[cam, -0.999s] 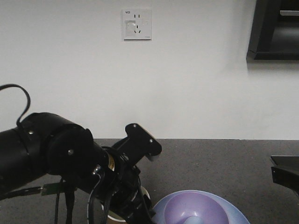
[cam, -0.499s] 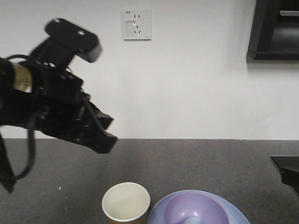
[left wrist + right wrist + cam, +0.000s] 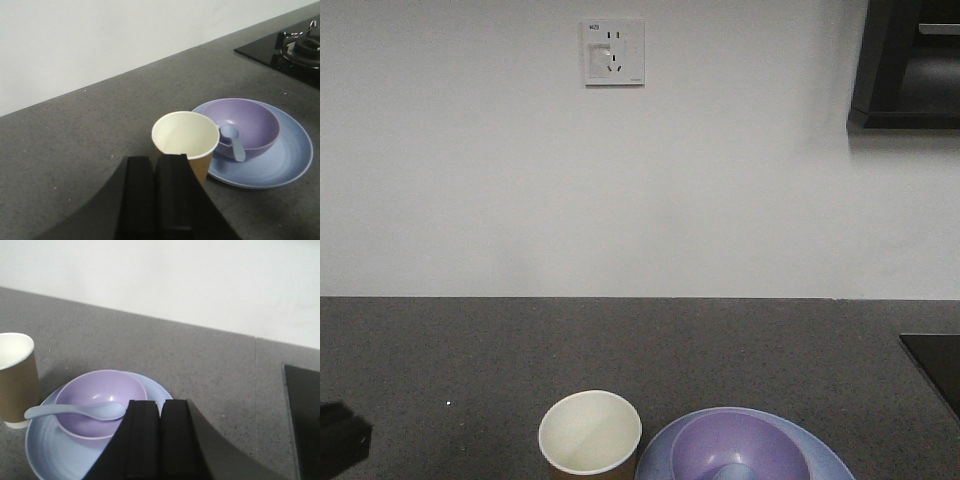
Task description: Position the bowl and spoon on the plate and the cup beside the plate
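Gone from the front-facing view is the black left arm, which a moment ago filled the left side of the picture above the cup; only a dark corner shows at the lower left edge. That view now shows a dark speckled countertop point(image 3: 650, 340) against a white wall with a wall socket point(image 3: 613, 52), and at the bottom edge the brown paper cup point(image 3: 590, 432) standing upright, just left of the pale blue plate point(image 3: 665, 452), with the lilac bowl point(image 3: 740, 445) on it. From the left wrist camera, the left gripper point(image 3: 159, 197) has its two black fingers pressed together, holding nothing, well away from the cup point(image 3: 185, 136); the cup seems to touch or overlap the plate point(image 3: 285, 165) rim. The bowl point(image 3: 250, 120) sits on the plate, and the pale blue spoon point(image 3: 234, 142) rests across the bowl's rim. A stove burner point(image 3: 302, 46) shows at far right. From the right wrist camera, the right gripper point(image 3: 160, 435) is likewise closed and empty, near the plate point(image 3: 45, 450), bowl point(image 3: 95, 390), spoon point(image 3: 75, 411) and cup point(image 3: 17, 375). The arrangement looks complete, with nothing obviously left.
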{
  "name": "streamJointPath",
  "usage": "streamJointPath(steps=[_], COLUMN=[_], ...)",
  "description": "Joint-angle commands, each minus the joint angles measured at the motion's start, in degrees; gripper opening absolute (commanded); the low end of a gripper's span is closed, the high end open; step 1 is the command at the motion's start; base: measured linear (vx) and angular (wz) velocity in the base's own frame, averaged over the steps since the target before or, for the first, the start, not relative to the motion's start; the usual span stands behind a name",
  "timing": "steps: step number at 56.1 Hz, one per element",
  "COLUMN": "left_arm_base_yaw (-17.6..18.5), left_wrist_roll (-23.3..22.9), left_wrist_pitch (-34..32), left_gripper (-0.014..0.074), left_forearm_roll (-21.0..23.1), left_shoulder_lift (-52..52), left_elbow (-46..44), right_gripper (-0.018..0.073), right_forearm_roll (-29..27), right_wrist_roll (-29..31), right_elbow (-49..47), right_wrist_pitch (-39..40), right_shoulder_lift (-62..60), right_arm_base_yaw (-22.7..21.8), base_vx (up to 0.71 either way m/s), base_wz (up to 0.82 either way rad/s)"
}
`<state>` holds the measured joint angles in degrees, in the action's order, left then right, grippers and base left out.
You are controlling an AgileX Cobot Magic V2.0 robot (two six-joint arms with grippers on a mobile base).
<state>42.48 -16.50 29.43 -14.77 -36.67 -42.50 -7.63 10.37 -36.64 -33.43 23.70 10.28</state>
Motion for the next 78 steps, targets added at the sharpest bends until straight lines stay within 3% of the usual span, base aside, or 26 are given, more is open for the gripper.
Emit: streamJointPath(steps=[1, 13, 40, 45, 49, 54, 60, 66, 71, 78], left_arm_base_yaw=[-0.1, -0.1, -0.1, -1.0, -4.5, -12.4, -22.4, -31.1, -35.7, -38.7], left_wrist_roll=[-1.8, -1.8, -1.8, 0.3, 1.3, 1.3, 1.8, 6.2, 8.5, 9.4], left_wrist_pitch=[-9.3, -10.0, -9.2, -10.1, -14.1, -21.2, -27.2, -29.4, -31.0, -31.6], left_gripper=[-0.0003, -0.0003, -0.0003, -0.0003, -0.0003, -0.0003, -0.0003, -0.0003, -0.0003, -0.0003], left_forearm_roll=[-0.7, -0.7, -0.7, -1.4, -1.2, 0.2, 6.6, 14.8, 16.4, 16.4], left_shoulder_lift=[4.2, 7.8, 7.8, 8.2, 9.2, 11.4, 16.1, 22.9, 28.5, 34.3], left_elbow=[3.6, 7.3, 7.3, 7.4, 9.2, 13.8, 22.1, 31.1, 37.3, 42.8], right_gripper=[-0.0011, -0.0011, -0.0011, -0.0011, -0.0011, -0.0011, -0.0011, -0.0011, -0.0011, -0.0011], right_forearm_roll=[-0.2, 0.0, 0.0, 0.0, -0.2, -0.2, -0.2, -0.2, -0.2, -0.2], right_wrist_roll=[0.6, 0.7, 0.7, 0.7, 0.7, 0.7, 0.7, 0.7, 0.7, 0.7], right_elbow=[1.9, 6.6, 6.7, 6.7, 6.7, 6.7, 6.7, 6.7, 6.7, 6.7], right_wrist_pitch=[8.9, 10.5, 9.2, 9.2, 9.2, 9.2, 9.2, 9.2, 9.2, 9.2], right_shoulder_lift=[-3.4, -7.8, -7.8, -7.8, -7.8, -7.8, -7.8, -7.8, -7.8, -7.8], right_arm_base_yaw=[0.1, 0.1, 0.1, 0.1, 0.1, 0.1, 0.1, 0.1, 0.1, 0.1], base_vx=[0.0, 0.0, 0.0, 0.0, 0.0, 0.0, 0.0, 0.0, 0.0, 0.0], base_wz=[0.0, 0.0, 0.0, 0.0, 0.0, 0.01, 0.01, 0.0, 0.0, 0.0])
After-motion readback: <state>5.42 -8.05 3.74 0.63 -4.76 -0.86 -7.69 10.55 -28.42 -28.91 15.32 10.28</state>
